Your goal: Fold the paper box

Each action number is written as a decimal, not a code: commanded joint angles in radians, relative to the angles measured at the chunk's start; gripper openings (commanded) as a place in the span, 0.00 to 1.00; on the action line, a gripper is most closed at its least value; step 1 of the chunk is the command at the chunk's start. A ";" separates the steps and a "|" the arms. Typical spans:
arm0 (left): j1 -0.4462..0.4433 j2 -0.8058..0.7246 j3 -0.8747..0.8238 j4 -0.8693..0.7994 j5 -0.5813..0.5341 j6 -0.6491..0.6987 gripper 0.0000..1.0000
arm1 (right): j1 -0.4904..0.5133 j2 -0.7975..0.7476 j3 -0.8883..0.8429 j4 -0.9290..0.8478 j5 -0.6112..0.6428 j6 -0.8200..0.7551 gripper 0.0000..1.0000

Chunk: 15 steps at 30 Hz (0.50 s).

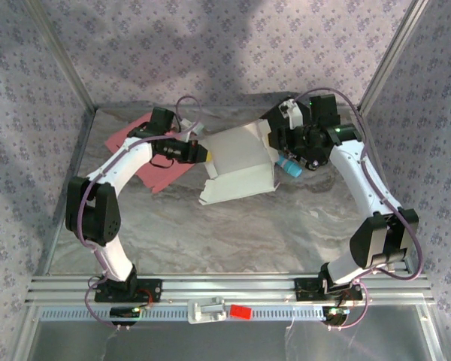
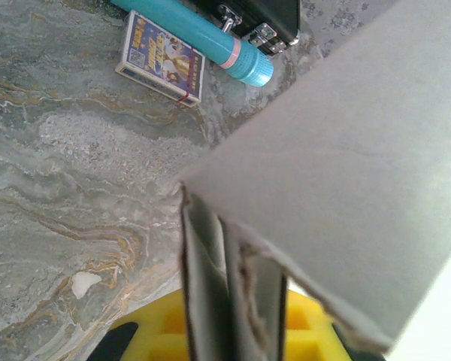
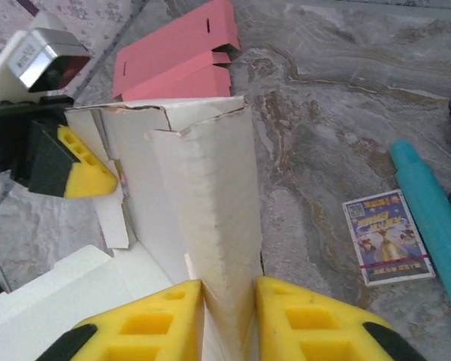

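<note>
The white paper box (image 1: pixel 237 162) is held partly folded above the middle of the table, with its side walls raised. My left gripper (image 1: pixel 203 153) is shut on the box's left edge. In the left wrist view, folded layers of card (image 2: pixel 346 173) stand pinched between the yellow fingers (image 2: pixel 154 335) of that gripper (image 2: pixel 233 331). My right gripper (image 1: pixel 276 147) is opening around the right wall. In the right wrist view, that upright white wall (image 3: pixel 210 195) stands between the yellow pads (image 3: pixel 165 320) of the gripper (image 3: pixel 229 289). The left gripper (image 3: pixel 75 169) shows across the box.
A flat pink card blank (image 1: pixel 146 162) (image 3: pixel 177 53) lies at the back left, behind the left arm. A teal tube (image 1: pixel 289 167) (image 2: pixel 203 37) (image 3: pixel 428 203) and a small printed packet (image 2: pixel 161 56) (image 3: pixel 387 237) lie to the right of the box. Metal frame posts border the table.
</note>
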 commanded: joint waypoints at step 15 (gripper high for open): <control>0.000 0.019 0.041 0.055 0.049 -0.045 0.00 | 0.035 -0.190 -0.176 -0.001 -0.071 0.049 0.39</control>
